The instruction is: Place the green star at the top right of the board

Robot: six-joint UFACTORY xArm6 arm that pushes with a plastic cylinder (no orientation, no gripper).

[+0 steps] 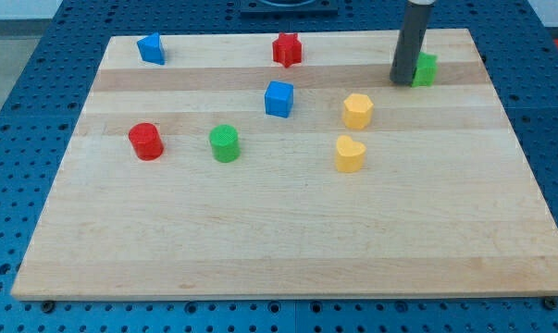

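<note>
The green star (427,69) sits near the view's top right of the wooden board (288,240), partly hidden behind my rod. My tip (403,81) rests on the board right against the star's left side. The star's shape is only partly visible.
A red star (287,49) and a blue block (152,47) lie along the view's top. A blue cube (279,98), a yellow hexagon (357,111) and a yellow heart (350,154) lie mid-board. A red cylinder (146,141) and a green cylinder (225,143) lie at left.
</note>
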